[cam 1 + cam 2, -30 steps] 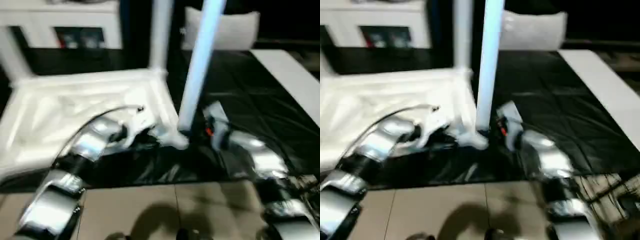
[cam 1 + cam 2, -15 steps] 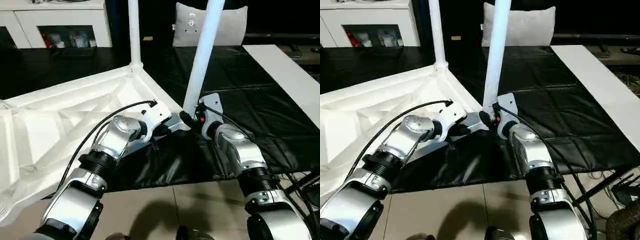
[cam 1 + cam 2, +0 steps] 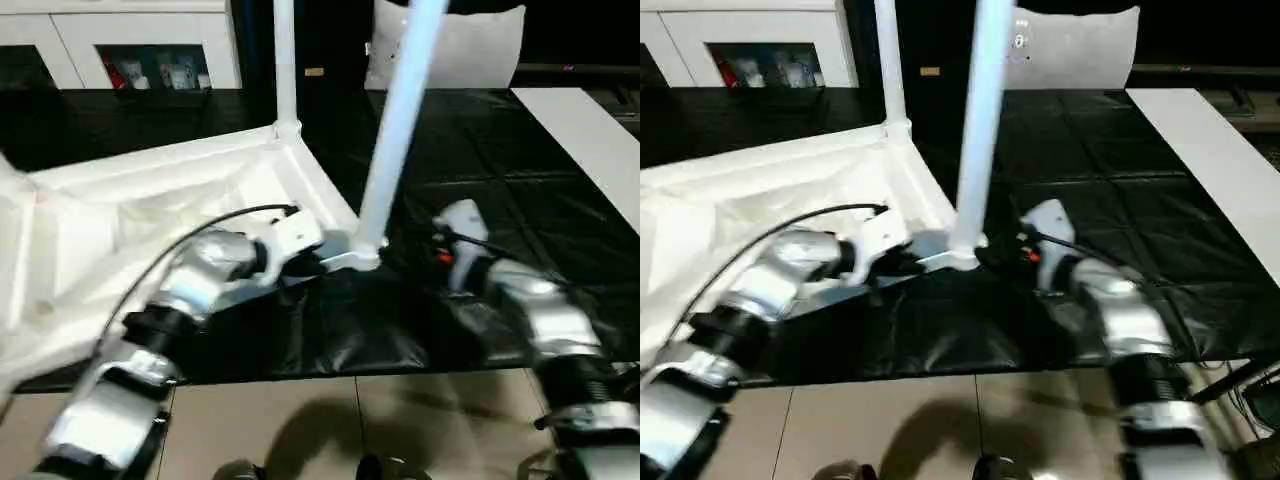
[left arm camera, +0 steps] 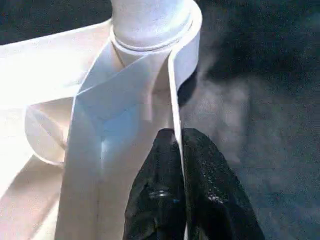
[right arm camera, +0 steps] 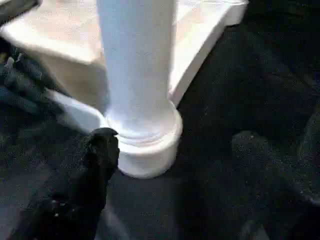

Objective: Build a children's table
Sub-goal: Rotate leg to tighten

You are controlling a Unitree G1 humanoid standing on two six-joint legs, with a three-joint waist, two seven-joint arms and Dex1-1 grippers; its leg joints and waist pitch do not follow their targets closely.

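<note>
Two legs stand in corner sockets of the upturned children's table (image 3: 150, 210) on the black mat (image 3: 520, 150). Left gripper (image 4: 179, 145) pinches its near-corner rim; right gripper (image 5: 170, 150) gapes, empty, beside the near leg (image 3: 400, 120). Stiff, light plastic, probably slick: grip rims.

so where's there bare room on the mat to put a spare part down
The black mat lies bare between the near leg, the grey pillow and the white strip at its right edge. It is crowded at the near corner socket, where the left gripper pinches the tabletop rim and the right gripper stands open beside the socket.
</note>
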